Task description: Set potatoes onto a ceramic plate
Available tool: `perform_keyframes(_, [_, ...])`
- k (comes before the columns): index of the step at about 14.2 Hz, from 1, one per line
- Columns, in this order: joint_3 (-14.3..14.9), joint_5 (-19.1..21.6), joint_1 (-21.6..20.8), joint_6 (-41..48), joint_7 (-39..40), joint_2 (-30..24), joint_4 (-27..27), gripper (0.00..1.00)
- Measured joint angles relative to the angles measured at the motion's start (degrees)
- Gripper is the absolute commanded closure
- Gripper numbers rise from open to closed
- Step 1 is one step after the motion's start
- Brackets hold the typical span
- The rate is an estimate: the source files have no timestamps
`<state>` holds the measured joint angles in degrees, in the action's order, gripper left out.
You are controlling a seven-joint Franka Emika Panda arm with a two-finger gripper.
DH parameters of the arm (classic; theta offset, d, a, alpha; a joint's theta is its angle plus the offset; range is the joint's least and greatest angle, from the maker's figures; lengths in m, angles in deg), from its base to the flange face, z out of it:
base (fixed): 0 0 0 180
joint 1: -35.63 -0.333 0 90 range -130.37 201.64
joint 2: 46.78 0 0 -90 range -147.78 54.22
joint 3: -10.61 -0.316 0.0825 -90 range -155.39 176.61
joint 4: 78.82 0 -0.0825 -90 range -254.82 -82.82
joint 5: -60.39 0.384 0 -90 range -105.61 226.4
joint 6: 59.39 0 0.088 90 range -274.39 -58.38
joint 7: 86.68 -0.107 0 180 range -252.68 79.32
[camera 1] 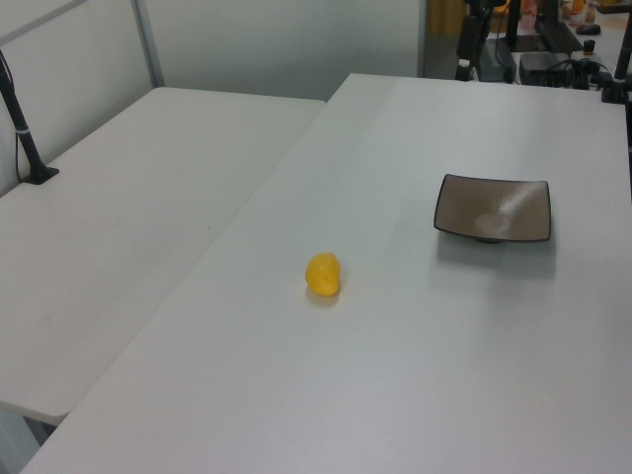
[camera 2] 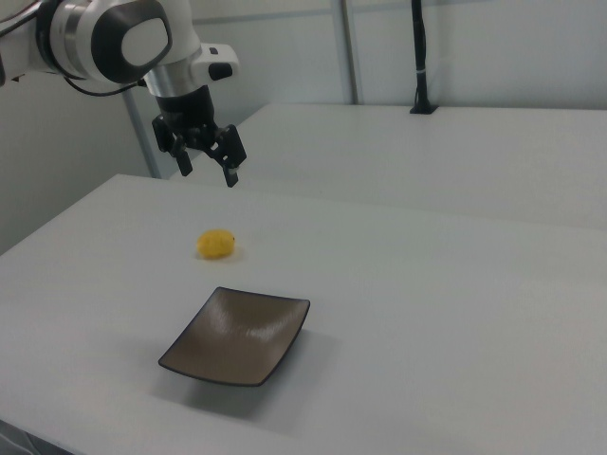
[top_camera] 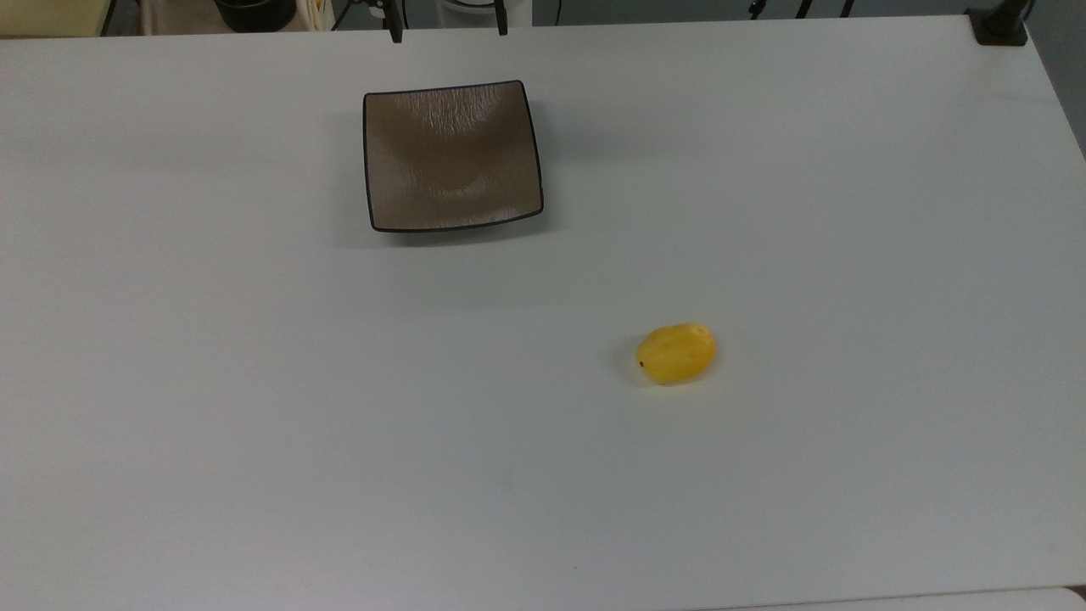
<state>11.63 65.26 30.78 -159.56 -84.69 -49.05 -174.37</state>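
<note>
Table (top_camera: 254, 424): white, bearing plate and potato, well apart.
Arm (camera 2: 114, 38): white, raised at the right view's upper left.
Ceramic plate (top_camera: 452, 156) (camera 1: 493, 208) (camera 2: 237, 336): square, brown-grey, black-rimmed, bare.
Gripper (camera 2: 205, 166): black, fingers spread wide, holding nothing, hanging above the table beyond the potato.
Potato (top_camera: 676, 353) (camera 1: 323, 274) (camera 2: 216, 244): yellow oval, lying on the table, toward the top view's lower right of the plate.

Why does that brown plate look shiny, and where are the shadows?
In the left view, a pale glare streak crosses the plate. In the top view, its far half shines and a soft shadow lies below its near edge. In the right view, a faint shadow sits beside the potato.
</note>
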Motion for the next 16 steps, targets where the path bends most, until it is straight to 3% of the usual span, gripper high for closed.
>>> perform_keyframes(4, [0.27, 0.00, 0.03, 0.00, -0.83, 0.17, -0.01, 0.00])
perform_keyframes(7, [0.34, 0.00, -0.03, 0.00, -6.68, 0.17, 0.04, 0.00])
perform_keyframes(10, [0.31, 0.00, -0.65, -0.01, -16.54, 1.49, 2.15, 0.00])
perform_keyframes(16, [-0.07, -0.04, -5.41, -0.03, -35.55, 9.56, 10.77, 0.00])
